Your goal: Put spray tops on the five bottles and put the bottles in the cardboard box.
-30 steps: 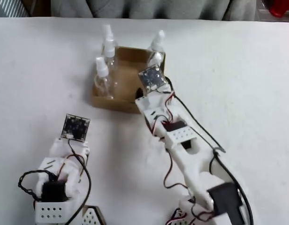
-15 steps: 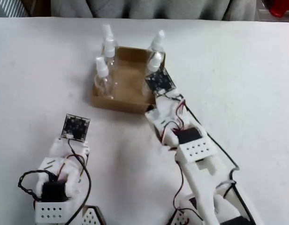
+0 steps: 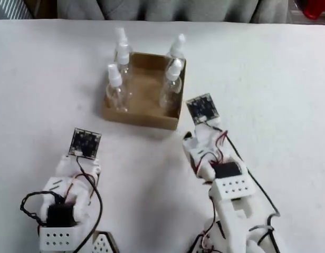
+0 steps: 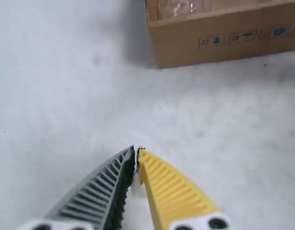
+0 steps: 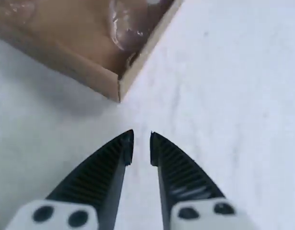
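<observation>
**Box looks loaded, both arms off it**

The cardboard box (image 3: 136, 117) sits mid-table (image 3: 268, 79). The bottles (image 3: 170, 89) stand upright inside along its two side walls, which probably stops them tipping. Five spray tops can be counted, but the left ones overlap, so that's not certain. The right gripper (image 5: 141, 136) is empty, jaws a narrow slit apart, just off the box's near right corner. The left gripper (image 4: 136, 154) is pinched closed on nothing, short of the box front. Judgement: task about done.

The cardboard box (image 4: 219, 38) runs off the left wrist view's frame (its side print is too small to make out). In the right wrist view, a bottle (image 5: 133, 26) is cropped above its base. Overhead, two clear bottles (image 3: 122, 52) at the box's far corner blur together.
</observation>
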{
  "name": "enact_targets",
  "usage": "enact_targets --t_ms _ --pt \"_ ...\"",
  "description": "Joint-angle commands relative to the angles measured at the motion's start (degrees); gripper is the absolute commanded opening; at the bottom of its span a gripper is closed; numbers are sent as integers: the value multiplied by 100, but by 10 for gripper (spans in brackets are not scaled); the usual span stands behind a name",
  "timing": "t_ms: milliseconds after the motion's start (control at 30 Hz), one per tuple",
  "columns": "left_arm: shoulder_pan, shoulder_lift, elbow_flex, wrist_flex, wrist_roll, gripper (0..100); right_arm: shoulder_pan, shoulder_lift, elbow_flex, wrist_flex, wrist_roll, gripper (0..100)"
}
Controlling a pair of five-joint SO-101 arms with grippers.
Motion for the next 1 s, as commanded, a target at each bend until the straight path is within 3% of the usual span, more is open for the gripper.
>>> enact_targets --t_ms 0,300,600,967 --pt "40 -92 -9 -193 -35 20 127 -462 290 40 62 19" --pt "40 -92 -9 -193 -35 20 321 -2009 1574 75 62 19" --pt "40 -92 -9 -193 -35 20 470 -3398 1705 1930 70 22" --pt "40 -92 -9 -193 -35 20 980 -4180 2453 2440 9 25"
